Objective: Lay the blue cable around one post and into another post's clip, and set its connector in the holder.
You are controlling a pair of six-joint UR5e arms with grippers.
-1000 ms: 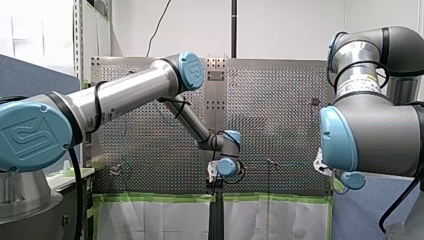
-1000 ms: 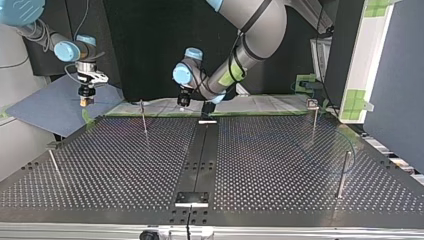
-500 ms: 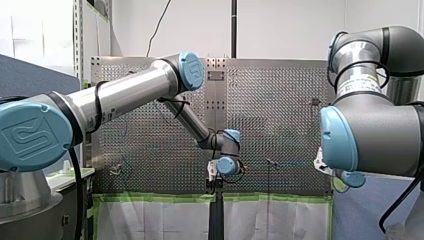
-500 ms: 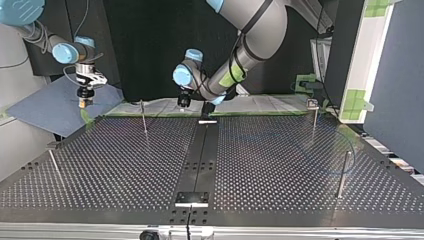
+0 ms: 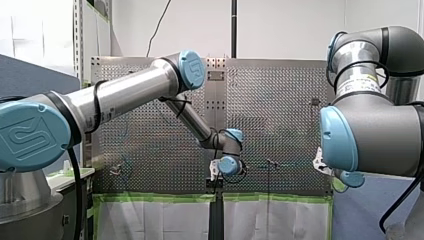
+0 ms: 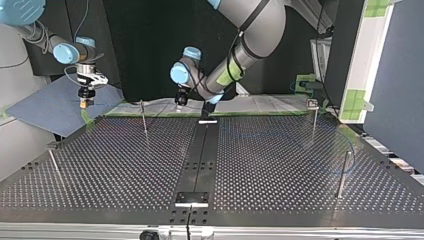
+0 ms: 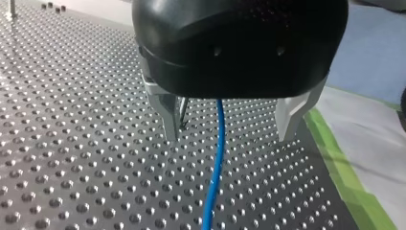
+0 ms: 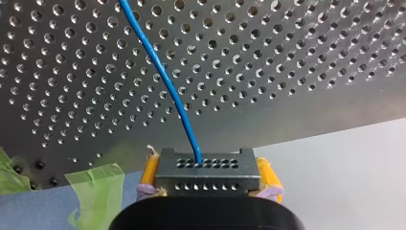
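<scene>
Across the front view, the left arm (image 5: 125, 95) is seen reaching from the view's left to the middle of the near edge of the perforated table (image 5: 280, 100), while the right arm (image 5: 370, 135) is folded at the view's right; neither hand can be read from there, and no cable can be made out. Over in the top view, the left gripper (image 6: 180, 100) is hung low at the table's far edge, just beside the end of the black rail (image 6: 200, 155) that runs down the middle, and the right gripper (image 6: 86, 97) is held off the table's far corner at the view's left, above a blue mat (image 6: 45, 107). A faint arc of the blue cable (image 6: 352, 150) is laid on the plate at the view's right, near a post (image 6: 343, 172); whether it is passed around that post cannot be told. Close up in the left wrist view, the left gripper (image 7: 230, 136) is shown with its metal fingers (image 7: 170, 115) spread apart and the blue cable (image 7: 215, 163) running freely between them, touched by neither, beside a strip of green tape (image 7: 344, 177). It is judged that the cable is being straddled as a guide rather than gripped. Lastly, in the right wrist view, the right gripper (image 8: 208, 181) is clamped by its yellow pads (image 8: 149, 167) on the metal connector (image 8: 206, 164), from which the blue cable (image 8: 163, 72) is led away over the table. The connector appears to be kept aside so the line can be routed first; neither routing nor seating looks done.
</scene>
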